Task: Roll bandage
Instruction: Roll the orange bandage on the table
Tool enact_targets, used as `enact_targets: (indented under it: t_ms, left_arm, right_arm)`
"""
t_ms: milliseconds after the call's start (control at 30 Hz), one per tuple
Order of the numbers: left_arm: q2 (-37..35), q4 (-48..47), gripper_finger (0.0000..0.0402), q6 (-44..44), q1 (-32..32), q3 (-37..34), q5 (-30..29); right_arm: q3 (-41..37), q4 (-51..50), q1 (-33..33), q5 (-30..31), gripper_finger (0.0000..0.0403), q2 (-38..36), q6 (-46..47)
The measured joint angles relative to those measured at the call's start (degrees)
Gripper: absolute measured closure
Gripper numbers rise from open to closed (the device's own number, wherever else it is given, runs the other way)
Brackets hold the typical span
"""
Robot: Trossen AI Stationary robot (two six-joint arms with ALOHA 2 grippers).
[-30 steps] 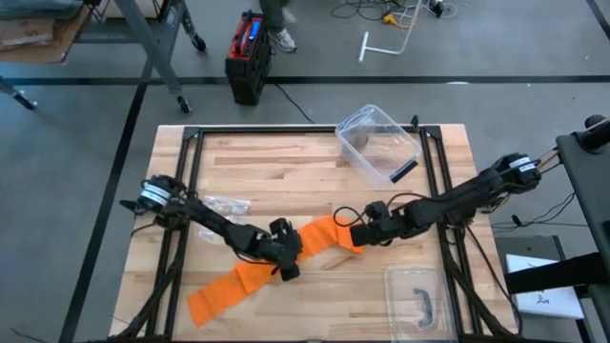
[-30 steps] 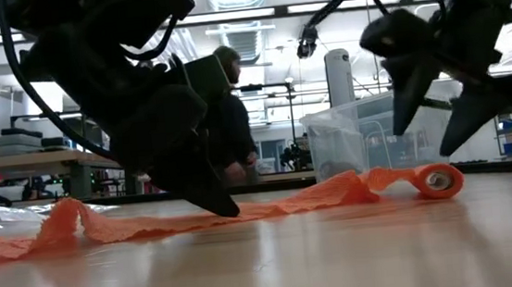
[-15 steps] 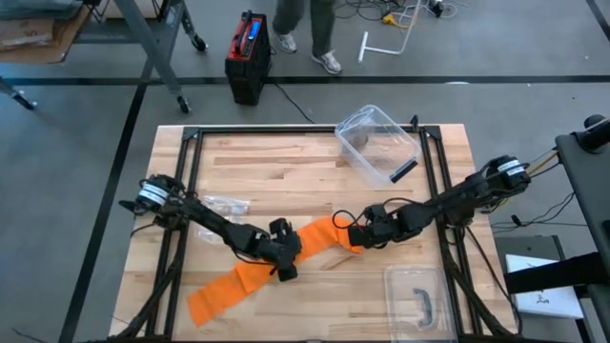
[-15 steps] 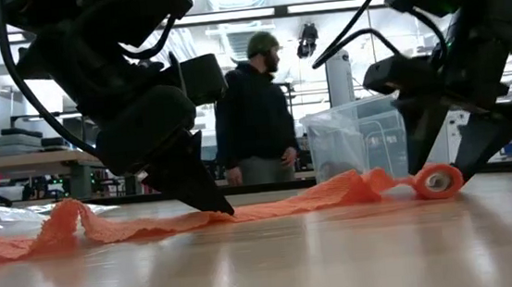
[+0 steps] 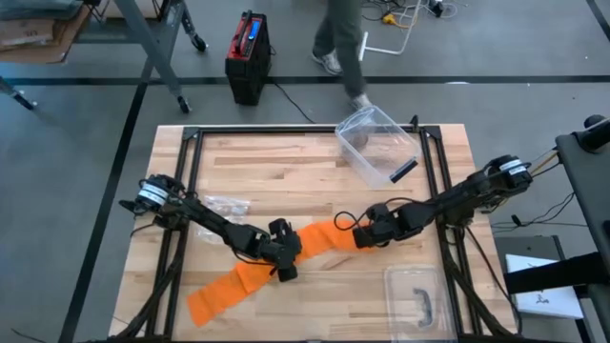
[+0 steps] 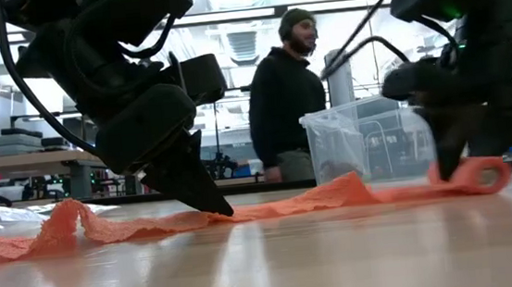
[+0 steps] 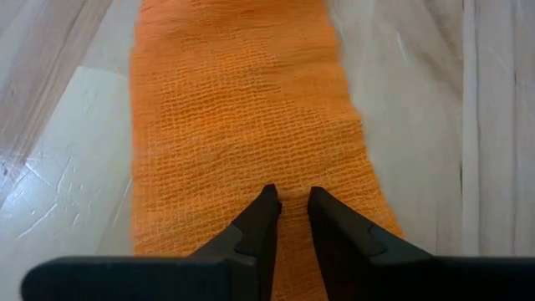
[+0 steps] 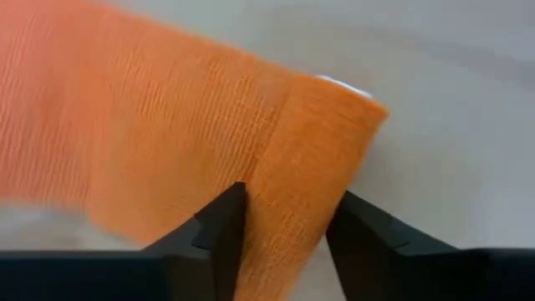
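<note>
One person [image 6: 286, 94] beyond wooden table [image 5: 257, 171], orange bandage [image 5: 248, 279] across it

I'm looking at a lab or workshop bay, not a home. Butcher-block counter [image 5: 286, 171] on a black metal frame [image 5: 191, 152], standing on bare grey concrete floor [image 5: 86, 143] with dark tape lines. Loose cables [image 5: 381, 14] and a red-and-black battery-style box [image 5: 246, 52] lie on the floor beyond it. From the low view I see strip lights and exposed ducting [image 6: 245, 42] overhead, workbenches [image 6: 25, 164] with gear, a tall white cylinder [image 6: 340, 78], and a person [image 6: 282, 104] in a dark hoodie and beanie walking past.
</note>
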Motion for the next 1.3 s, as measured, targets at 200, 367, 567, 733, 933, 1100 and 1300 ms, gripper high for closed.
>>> enact_targets:
  t_ms: [200, 367, 567, 733, 933, 1100, 1300]
  left_arm:
    - [0.0, 0.1, 0.0347, 0.6, 0.0, 0.0, 0.4]
    - [0.0, 0.1, 0.0354, 1.2, -0.1, 0.0, 0.8]
    - [0.0, 0.2, 0.0353, 1.3, -0.1, 0.0, 0.9]
    - [0.0, 1.5, 0.0358, 1.9, -0.1, -0.1, 0.9]
    - [0.3, 10.6, 0.0351, 7.1, -0.2, -0.4, 3.3]
    - [-0.1, 13.9, 0.034, 10.9, -0.2, 2.8, 4.5]
    - [-0.4, 8.4, 0.0333, 14.5, -0.1, 8.4, 3.3]
  right_arm:
    - [-0.2, -11.2, -2.9, 0.6, 0.034, -6.4, -9.0]
    - [1.4, -20.2, -5.4, 0.7, 0.0373, -12.7, -18.5]
    - [5.8, -42.5, -6.9, 3.6, 0.0373, -15.4, -23.6]
    - [7.8, -46.7, -6.9, 5.0, 0.0363, -15.9, -23.6]
    - [12.7, -38.2, -6.8, 5.7, 0.0367, -13.7, -28.6]
    - [21.0, -38.5, -6.9, 8.6, 0.0367, -9.3, -36.2]
    - [31.8, -45.5, -7.2, 13.4, 0.0367, -4.1, -43.3]
